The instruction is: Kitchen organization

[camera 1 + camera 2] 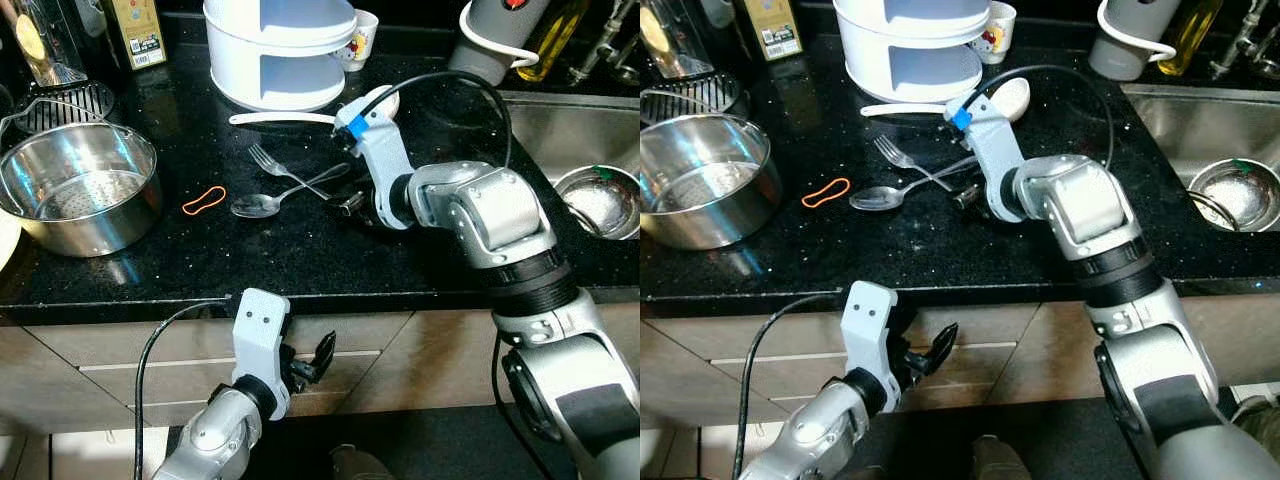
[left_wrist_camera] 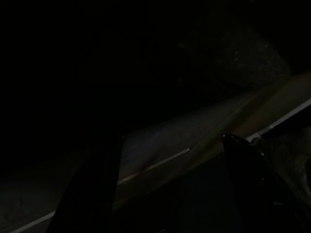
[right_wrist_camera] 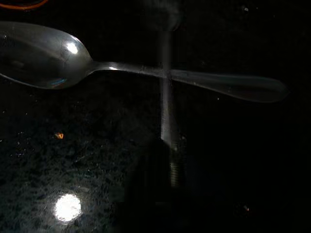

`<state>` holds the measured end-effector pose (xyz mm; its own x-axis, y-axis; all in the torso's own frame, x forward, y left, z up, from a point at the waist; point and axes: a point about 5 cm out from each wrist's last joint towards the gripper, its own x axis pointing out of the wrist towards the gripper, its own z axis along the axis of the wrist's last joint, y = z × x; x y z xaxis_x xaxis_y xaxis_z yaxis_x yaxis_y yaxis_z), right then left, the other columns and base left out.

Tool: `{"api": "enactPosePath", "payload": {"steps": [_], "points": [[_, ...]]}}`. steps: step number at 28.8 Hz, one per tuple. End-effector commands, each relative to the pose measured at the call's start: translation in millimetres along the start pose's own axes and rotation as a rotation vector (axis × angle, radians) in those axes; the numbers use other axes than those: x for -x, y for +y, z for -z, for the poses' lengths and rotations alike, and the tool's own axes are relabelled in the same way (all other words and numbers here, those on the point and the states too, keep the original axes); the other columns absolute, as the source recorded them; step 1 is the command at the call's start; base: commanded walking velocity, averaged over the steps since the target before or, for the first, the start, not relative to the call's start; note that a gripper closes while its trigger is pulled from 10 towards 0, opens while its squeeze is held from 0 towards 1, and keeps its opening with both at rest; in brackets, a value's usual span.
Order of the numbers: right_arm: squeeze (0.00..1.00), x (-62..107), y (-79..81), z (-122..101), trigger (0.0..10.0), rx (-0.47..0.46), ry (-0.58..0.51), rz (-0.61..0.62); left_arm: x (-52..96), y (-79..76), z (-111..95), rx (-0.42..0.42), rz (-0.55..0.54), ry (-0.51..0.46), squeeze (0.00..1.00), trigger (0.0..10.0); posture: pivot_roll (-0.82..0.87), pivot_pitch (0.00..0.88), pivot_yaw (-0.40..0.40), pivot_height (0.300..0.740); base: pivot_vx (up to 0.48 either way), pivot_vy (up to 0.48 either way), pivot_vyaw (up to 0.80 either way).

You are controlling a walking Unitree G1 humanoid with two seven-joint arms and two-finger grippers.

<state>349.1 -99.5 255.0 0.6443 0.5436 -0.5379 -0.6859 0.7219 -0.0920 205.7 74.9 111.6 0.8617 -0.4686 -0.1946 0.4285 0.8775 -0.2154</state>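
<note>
A fork (image 1: 288, 171) and a spoon (image 1: 262, 204) lie crossed on the black counter (image 1: 300, 255). My right gripper (image 1: 350, 205) is down on the counter at the fork's handle end, its fingers drawn close together on the handle. The right wrist view shows the spoon (image 3: 48, 60) lying across, with the fork handle (image 3: 167, 121) running over it toward the camera beside a dark finger (image 3: 146, 189). My left gripper (image 1: 318, 360) hangs open below the counter edge, in front of the drawer fronts; its two fingers (image 2: 252, 179) stand apart in the dark.
A steel pot (image 1: 80, 190) stands at the left and an orange rubber band (image 1: 203, 200) lies beside it. A white tiered container (image 1: 285, 50) and a white ladle (image 1: 290, 118) are behind the cutlery. The sink (image 1: 560, 130) at the right holds a steel bowl (image 1: 600, 200).
</note>
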Motion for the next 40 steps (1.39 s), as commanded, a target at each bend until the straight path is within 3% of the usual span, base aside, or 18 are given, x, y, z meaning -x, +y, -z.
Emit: {"api": "enactPosePath", "payload": {"steps": [1,10,14,16,22,26,31,32,33,36,37,40], "points": [[0.0,-6.6,-5.9,29,0.0,-0.084,0.127,0.007,-1.7,2.1,-3,-0.004,-0.024,-0.023,0.0,10.0,-0.03,0.124,-0.143,0.74,0.0,0.0,0.0],[0.0,-3.7,-16.4,25,0.0,-0.127,0.074,0.07,-1.2,1.9,-3,-0.001,-0.027,-0.027,0.0,10.0,-0.03,0.125,-0.142,0.74,0.0,0.0,0.0],[0.0,0.1,-14.6,5,0.0,-0.172,-0.078,0.02,-1.2,2.0,-3,-0.002,-0.024,-0.026,0.0,10.0,-0.03,0.126,-0.137,0.74,0.0,0.0,0.0],[0.0,8.4,-7.8,-13,0.0,-0.199,-0.213,-0.084,-1.2,2.3,-3,-0.001,-0.023,-0.026,0.0,10.0,-0.03,0.125,-0.133,0.74,0.0,0.0,0.0],[0.0,18.4,-8.8,-23,0.0,-0.204,-0.315,-0.134,-1.3,2.5,-4,-0.001,-0.021,-0.026,0.0,10.0,-0.02,0.124,-0.13,0.74,0.0,0.0,0.0],[0.0,22.7,-10.6,-25,0.0,-0.209,-0.358,-0.15,-1.3,2.8,-3,-0.001,-0.02,-0.026,0.0,10.0,-0.02,0.121,-0.127,0.74,0.0,0.0,0.0],[0.0,38.7,-20.2,-24,0.0,-0.311,-0.619,-0.222,-1.9,3.3,-4,-0.009,-0.008,-0.031,0.0,10.0,-0.01,0.111,-0.112,0.74,0.0,0.0,0.0],[0.0,38.7,-20.2,-24,0.0,-0.311,-0.619,-0.222,-1.9,3.3,-4,-0.009,-0.008,-0.031,0.0,10.0,-0.01,0.111,-0.112,0.74,0.0,0.0,0.0],[0.0,43.3,-26.3,-16,0.0,-0.374,-0.691,-0.229,-2.1,3.1,-6,-0.015,0.003,-0.043,0.0,10.0,-0.01,0.108,-0.105,0.74,0.0,0.0,0.0],[0.0,46.4,-31.4,-10,0.0,-0.423,-0.731,-0.224,-2.4,1.9,-9,-0.021,0.027,-0.061,0.0,10.0,-0.01,0.105,-0.097,0.74,0.0,0.0,0.0],[0.0,47.9,-34.2,-5,0.0,-0.435,-0.743,-0.198,-3.3,-3.0,-14,-0.026,0.084,-0.086,0.0,10.0,-0.01,0.102,-0.089,0.74,0.0,0.0,0.0],[0.0,49.6,-37.5,-1,2.2,-0.456,-0.761,-0.171,-4.5,-16.9,-22,-0.043,0.205,-0.12,0.0,10.0,-0.01,0.095,-0.077,0.74,0.0,0.0,0.0]]}}
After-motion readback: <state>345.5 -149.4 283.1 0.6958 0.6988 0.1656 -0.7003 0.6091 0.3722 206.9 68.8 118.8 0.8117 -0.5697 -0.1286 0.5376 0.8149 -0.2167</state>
